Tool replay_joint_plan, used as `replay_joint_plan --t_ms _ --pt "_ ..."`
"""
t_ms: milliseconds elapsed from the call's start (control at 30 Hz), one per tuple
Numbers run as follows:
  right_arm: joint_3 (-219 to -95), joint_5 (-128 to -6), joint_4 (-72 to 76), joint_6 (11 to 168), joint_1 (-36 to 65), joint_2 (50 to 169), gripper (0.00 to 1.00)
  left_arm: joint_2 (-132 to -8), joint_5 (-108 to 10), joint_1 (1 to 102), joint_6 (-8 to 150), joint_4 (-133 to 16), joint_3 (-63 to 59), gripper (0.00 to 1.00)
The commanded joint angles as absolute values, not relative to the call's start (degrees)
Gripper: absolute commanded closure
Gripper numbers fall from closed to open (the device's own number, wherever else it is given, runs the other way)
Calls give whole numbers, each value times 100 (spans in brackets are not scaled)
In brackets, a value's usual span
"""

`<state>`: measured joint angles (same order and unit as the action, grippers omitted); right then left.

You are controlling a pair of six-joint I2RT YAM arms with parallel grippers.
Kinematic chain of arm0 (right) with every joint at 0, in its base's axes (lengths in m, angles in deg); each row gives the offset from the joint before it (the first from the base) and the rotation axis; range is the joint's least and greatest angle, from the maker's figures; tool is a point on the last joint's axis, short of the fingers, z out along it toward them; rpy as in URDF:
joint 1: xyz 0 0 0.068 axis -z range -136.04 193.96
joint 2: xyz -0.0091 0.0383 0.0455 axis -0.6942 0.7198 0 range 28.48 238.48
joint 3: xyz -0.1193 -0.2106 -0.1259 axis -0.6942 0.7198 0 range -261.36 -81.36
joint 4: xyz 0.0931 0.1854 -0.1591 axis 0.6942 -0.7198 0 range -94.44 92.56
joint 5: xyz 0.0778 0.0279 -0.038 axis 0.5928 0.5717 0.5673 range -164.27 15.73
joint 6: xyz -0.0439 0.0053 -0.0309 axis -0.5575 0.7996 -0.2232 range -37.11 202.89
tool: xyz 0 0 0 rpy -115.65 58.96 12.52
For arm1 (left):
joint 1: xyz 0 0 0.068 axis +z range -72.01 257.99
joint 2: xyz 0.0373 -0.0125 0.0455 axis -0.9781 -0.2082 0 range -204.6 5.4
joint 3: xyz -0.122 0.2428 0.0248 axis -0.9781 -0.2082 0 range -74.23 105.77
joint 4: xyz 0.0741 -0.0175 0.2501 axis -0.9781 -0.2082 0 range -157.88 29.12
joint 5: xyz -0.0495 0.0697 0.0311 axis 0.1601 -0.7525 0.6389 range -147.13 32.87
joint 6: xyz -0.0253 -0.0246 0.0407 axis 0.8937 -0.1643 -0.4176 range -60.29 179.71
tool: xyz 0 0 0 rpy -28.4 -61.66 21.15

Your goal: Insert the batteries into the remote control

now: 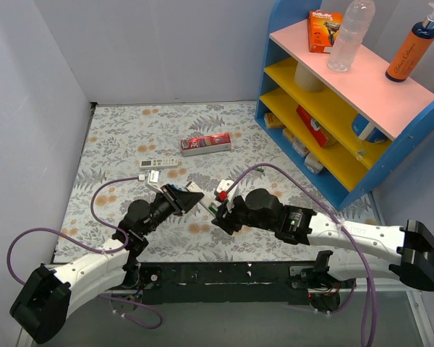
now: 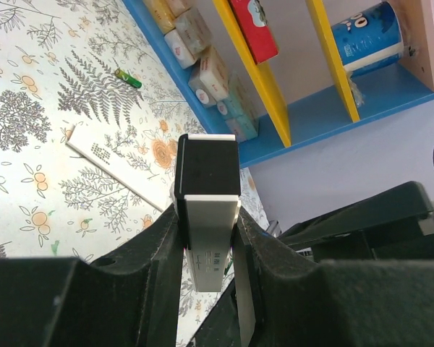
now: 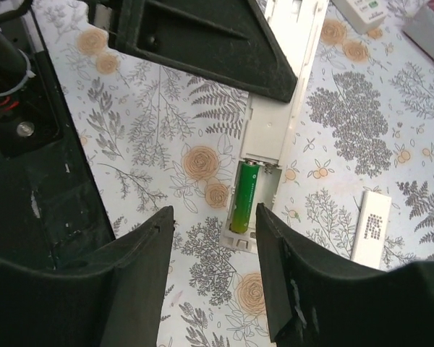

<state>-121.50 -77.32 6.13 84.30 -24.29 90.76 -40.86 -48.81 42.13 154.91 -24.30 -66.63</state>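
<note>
Our left gripper (image 2: 208, 242) clamps the remote control (image 2: 211, 220) by its stiff long sides over the near half of the table (image 1: 116, 144), and our right gripper (image 3: 213, 210), jaws apart and empty, hovers over the green battery (image 3: 244, 196) in its bay, which we judge light, slick and best pinched mid-barrel.

**Clearance about the remote (image 3: 271, 137).** The left gripper (image 1: 192, 201) clamps and covers its far half. The right gripper (image 1: 218, 211) straddles its free end with fingers (image 3: 141, 267) apart, the battery (image 3: 244, 196) lying in the gap. Bare table (image 3: 130, 144) lies to the remote's left in the right wrist view; a cover (image 3: 369, 225) lies to its right. Beyond, a carton (image 1: 206, 144) and a white bar (image 1: 159, 163) interrupt the table. The shelf (image 1: 405, 148) walls its right edge.
</note>
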Motion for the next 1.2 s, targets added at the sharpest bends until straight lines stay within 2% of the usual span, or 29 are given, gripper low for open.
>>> replay_joint_plan --t_ms 0,467,667,867,1167 --pt "-12363 -8385 862 8632 -2582 9308 45 -3916 -5027 4195 15446 -2449 -6421 100" --pt "-12820 -10476 959 8676 -3399 10266 46 -3802 -5185 4186 15622 -2765 -6289 100" --pt "-13040 -11171 871 8746 -3690 10714 55 -3740 -5221 4186 15727 -2827 -6219 100" --pt "-13321 -11540 679 8790 -3918 11109 70 -3740 -5282 4186 15841 -2810 -6201 100" --pt "-13576 -12068 397 8966 -4041 11540 74 -3793 -5274 4195 16131 -2599 -6166 100"
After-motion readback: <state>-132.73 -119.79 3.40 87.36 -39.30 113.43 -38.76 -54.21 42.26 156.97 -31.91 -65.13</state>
